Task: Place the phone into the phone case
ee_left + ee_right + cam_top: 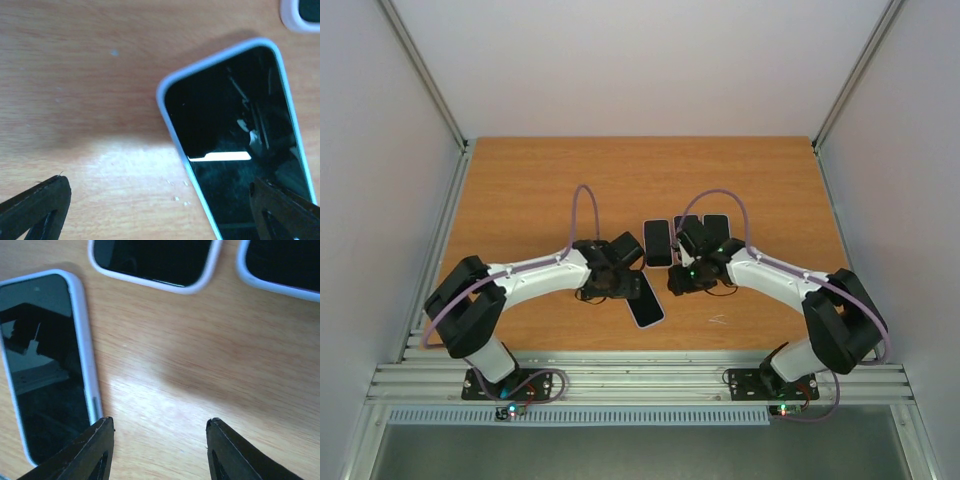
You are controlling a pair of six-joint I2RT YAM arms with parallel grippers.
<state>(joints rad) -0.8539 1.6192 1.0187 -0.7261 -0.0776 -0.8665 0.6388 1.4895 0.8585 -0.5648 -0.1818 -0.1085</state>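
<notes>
**Clerk:** Start nearest the arm bases. Where is the phone?

**Inspector:** The phone (645, 300) lies flat on the counter (520, 200), screen up. It is the item nearest the bases. A pale blue rim, the phone case (167, 107), runs round every edge that shows. I judge the phone to be seated in it, though the near end is hidden in the wrist view.

**Clerk:** And the left pincer?

**Inspector:** The left pincer (157, 200) hangs just above the phone's far-left side, jaws wide apart and holding nothing. The phone is off-centre in the gap. One finger overlaps its screen and the other stands over bare counter, well clear of the phone. The phone's long axis slants across the gap, neither square to the jaws nor in line with them.

**Clerk:** The right pincer?

**Inspector:** The right pincer (160, 425) sits beyond the phone and to its right, jaws apart, with bare counter between them. The same phone lies just beside one of its fingers. A further handset (155, 260) lies farther out from the phone.

**Clerk:** Which arm does the next move fall to?

**Inspector:** The left, in my judgement, as it is much the nearer. To grip the phone again it would need to move across until the phone sits centred between the jaws.
</notes>
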